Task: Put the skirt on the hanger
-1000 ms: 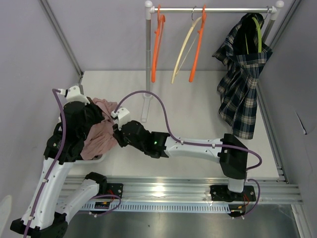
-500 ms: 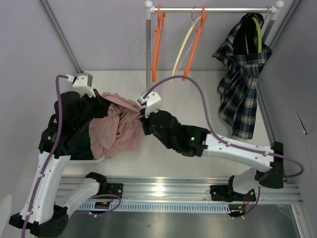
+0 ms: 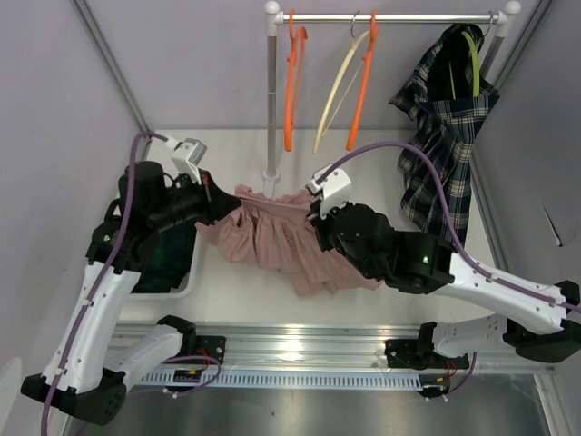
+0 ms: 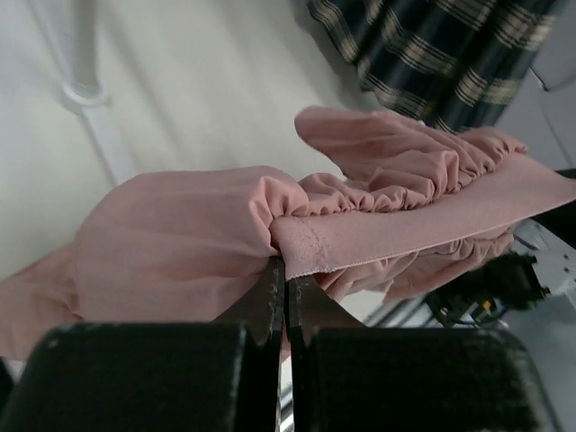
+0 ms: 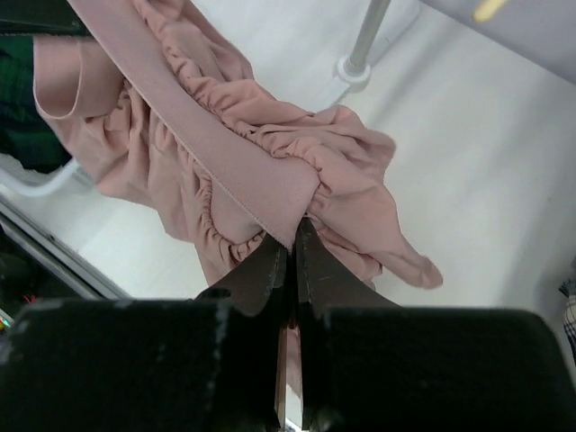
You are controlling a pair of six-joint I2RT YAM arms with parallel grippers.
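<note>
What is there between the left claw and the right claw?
The skirt. Its waistband spans from the left claw to the right claw, and each claw is shut on one end. The top view shows this.

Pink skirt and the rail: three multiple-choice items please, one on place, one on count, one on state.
1. Where does the plaid garment hang?
A. at the right end of the rail
B. at the left end of the rail
C. over the right arm

2. How many bare hangers are on the rail?
A. one
B. three
C. five

3. How is the pink skirt held?
A. lying loose, held by nothing
B. by one gripper only
C. by both grippers, spread between them

Key:
1 A: in the top view the plaid hangs by the right post.
2 B: two orange hangers and one cream hanger hang bare.
3 C: the left gripper and the right gripper are each shut on the waistband.
</note>
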